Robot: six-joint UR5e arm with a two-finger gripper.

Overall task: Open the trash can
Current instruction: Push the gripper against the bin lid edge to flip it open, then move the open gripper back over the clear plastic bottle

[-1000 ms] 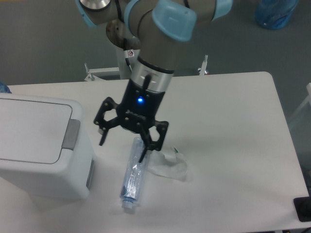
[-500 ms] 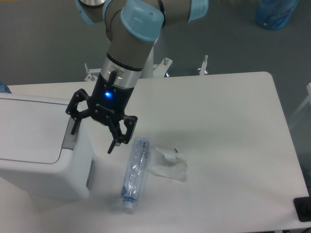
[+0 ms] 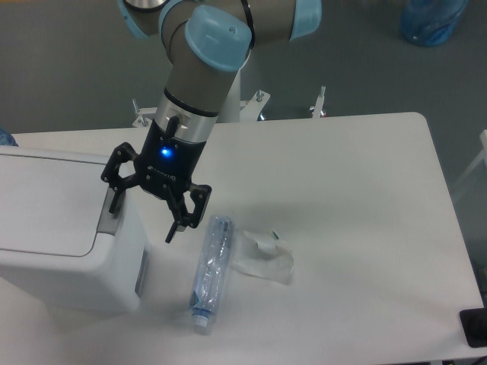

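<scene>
The trash can (image 3: 53, 236) is a large white boxy bin at the left edge of the table, its flat lid shut. A grey push tab (image 3: 109, 217) runs along the lid's right side. My gripper (image 3: 142, 223) is open and empty. It hangs at the bin's right edge, one finger over the grey tab and the other over the table to the right of the bin.
A clear plastic bottle (image 3: 211, 271) lies on the table just right of the gripper, with a crumpled clear wrapper (image 3: 264, 258) beside it. The white table (image 3: 358, 205) stretches to the right. A black object (image 3: 475, 327) sits at the bottom right corner.
My gripper moved left from above the bottle to the trash can's right edge over the last second, still open. In the last half second it shifted only slightly left.
</scene>
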